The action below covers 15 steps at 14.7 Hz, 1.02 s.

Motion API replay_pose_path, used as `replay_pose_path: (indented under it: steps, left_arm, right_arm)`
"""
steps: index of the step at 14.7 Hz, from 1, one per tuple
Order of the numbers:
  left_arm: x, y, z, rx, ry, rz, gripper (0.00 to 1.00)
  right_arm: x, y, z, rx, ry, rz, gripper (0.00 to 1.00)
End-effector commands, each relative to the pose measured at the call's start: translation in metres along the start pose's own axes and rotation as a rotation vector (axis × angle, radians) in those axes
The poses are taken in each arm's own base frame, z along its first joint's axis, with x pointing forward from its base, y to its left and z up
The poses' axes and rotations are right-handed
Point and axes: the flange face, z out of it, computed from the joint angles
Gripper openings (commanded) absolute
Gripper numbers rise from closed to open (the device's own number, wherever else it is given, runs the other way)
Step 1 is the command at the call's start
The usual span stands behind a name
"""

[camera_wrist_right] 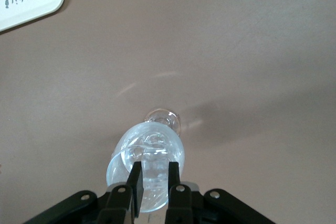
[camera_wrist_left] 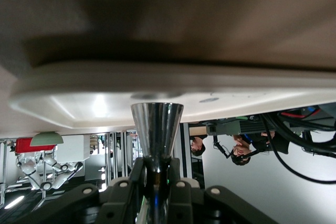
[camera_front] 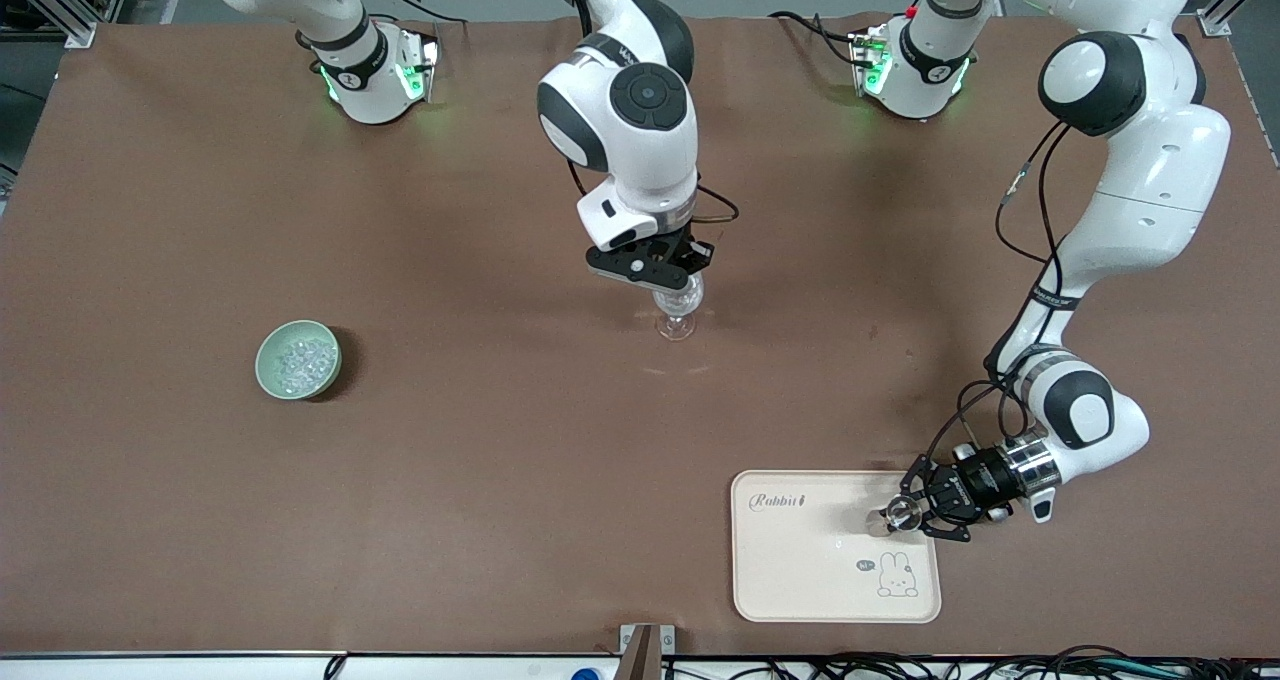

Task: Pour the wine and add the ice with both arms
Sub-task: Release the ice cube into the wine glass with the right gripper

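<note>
brown table covering (camera_front: 450,480): spans the whole work surface.

small pale green round bowl (camera_front: 298,359): stands toward the right arm's end of the table, well apart from everything else. holds the ice (camera_front: 300,360), a glittering heap of tiny clear whitish lumps.

clear stemmed glass (camera_front: 678,305): near the table's middle, upright, foot on the covering. in the right wrist view its bowl (camera_wrist_right: 147,163) shows between the black fingers, the round foot (camera_wrist_right: 163,119) below it on the brown surface.

right gripper (camera_front: 655,265): at the glass's bowl, reaching down from above. jaws pinch the rim and wall of the glass, one finger on each side of the wall, fingers close together.

cream rectangular tray with rounded corners (camera_front: 800,570): lies nearer the front camera than the glass, toward the left arm's end. printed with the word "rabbit" and a small rabbit drawing.

small shiny metal cone-shaped cup (camera_front: 903,512): over the tray's edge on the left arm's side. in the left wrist view its flared silver body (camera_wrist_left: 157,129) widens away from the fingers, with the tray's pale rim (camera_wrist_left: 252,85) just past it.

left gripper (camera_front: 925,510): low, held sideways at the tray's edge. jaws pressed onto the narrow end of the metal cup.
</note>
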Motion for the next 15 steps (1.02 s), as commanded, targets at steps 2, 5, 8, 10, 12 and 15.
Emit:
replay_pose_path:
  steps: [2,5,8,10,12,15]
  left_arm:
    - [-0.001,0.005,0.003,-0.028,-0.006,-0.015,0.16]
    - [-0.001,0.004,0.004,-0.026,-0.006,-0.016,0.53]
    - [-0.003,0.005,-0.001,-0.027,-0.004,-0.009,1.00]
    - [-0.007,0.009,-0.007,-0.028,-0.001,0.000,1.00]
    - [-0.018,0.014,-0.019,-0.010,0.031,0.046,1.00]
    - [-0.020,0.018,-0.051,0.124,0.078,0.141,1.00]
  right_arm:
    - [-0.003,-0.008,0.000,0.019,0.002,0.010,0.24]
    - [-0.002,-0.009,0.002,0.027,0.007,0.013,0.76]
    - [-0.002,-0.008,-0.003,0.026,0.006,0.011,0.90]
    - [0.004,-0.004,-0.009,0.025,0.008,0.016,0.92]
    - [0.012,0.002,-0.026,0.030,0.020,0.013,0.95]
    - [0.066,0.041,-0.047,0.002,0.008,-0.024,0.99]
